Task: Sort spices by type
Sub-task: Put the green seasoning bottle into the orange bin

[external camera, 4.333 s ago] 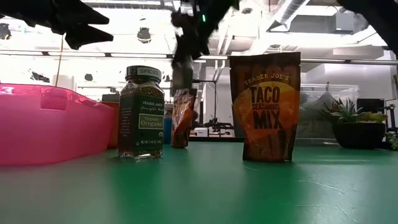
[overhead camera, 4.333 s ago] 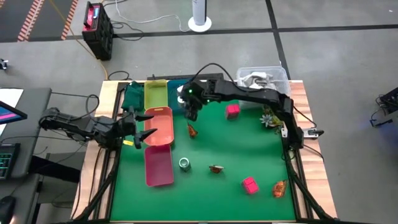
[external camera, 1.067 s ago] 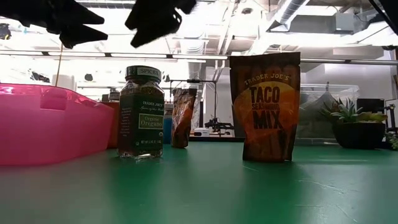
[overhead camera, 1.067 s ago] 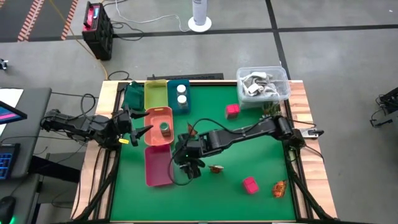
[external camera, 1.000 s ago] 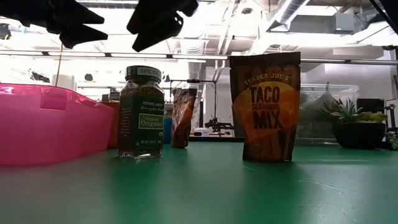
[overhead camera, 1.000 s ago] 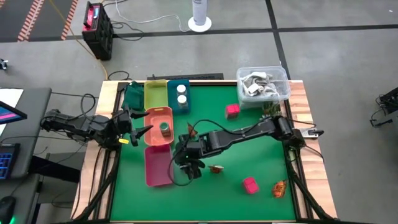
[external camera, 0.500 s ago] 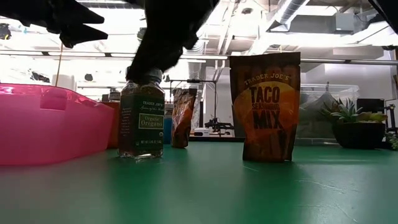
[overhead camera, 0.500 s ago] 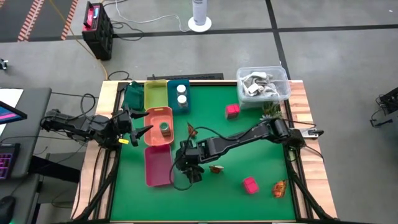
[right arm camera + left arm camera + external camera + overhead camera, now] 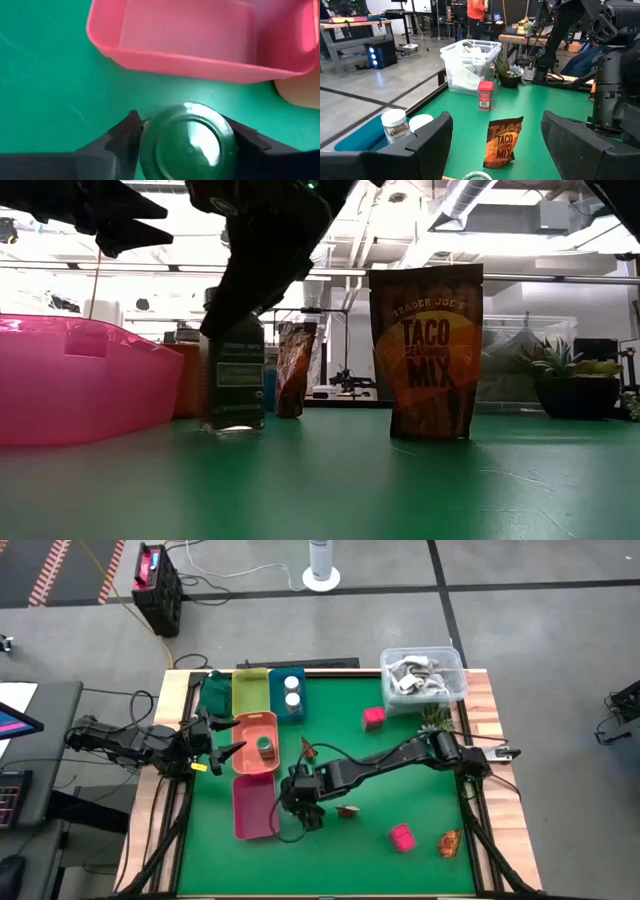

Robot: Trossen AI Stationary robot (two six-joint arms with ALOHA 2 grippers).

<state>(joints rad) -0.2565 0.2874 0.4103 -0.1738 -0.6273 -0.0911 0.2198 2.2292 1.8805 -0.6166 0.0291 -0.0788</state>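
The right gripper (image 9: pixel 300 802) is seen low over the green table (image 9: pixel 394 781), just beside the pink tray (image 9: pixel 254 810). Its two fingers (image 9: pixel 122 135) are set on either side of the green-lidded jar (image 9: pixel 187 141), and the lid is seen from above between them; whether the jar is actually squeezed cannot be told for certain, but the fingers appear closed against its sides. In the low view the jar (image 9: pixel 234 385) is shown standing upright on the table, with the dark gripper over its top.

The left gripper (image 9: pixel 222 745) is held at the table's left edge, beside the orange tray (image 9: pixel 252 758), and its fingers (image 9: pixel 572 142) are spread wide apart with nothing between them.

A second green-lidded jar (image 9: pixel 266 747) is placed inside the orange tray. Two white jars (image 9: pixel 292 690) are seen in the blue tray (image 9: pixel 290 708), next to the yellow-green tray (image 9: pixel 250 692).

Still loose on the table — one taco sachet (image 9: pixel 308 749) near the orange tray, another sachet (image 9: pixel 348 811) just beside the right gripper, and a third (image 9: pixel 448 841) near the front right corner. One pink block (image 9: pixel 374 718) is found towards the clear tub (image 9: pixel 422 675), the other pink block (image 9: pixel 401 837) near the third sachet.
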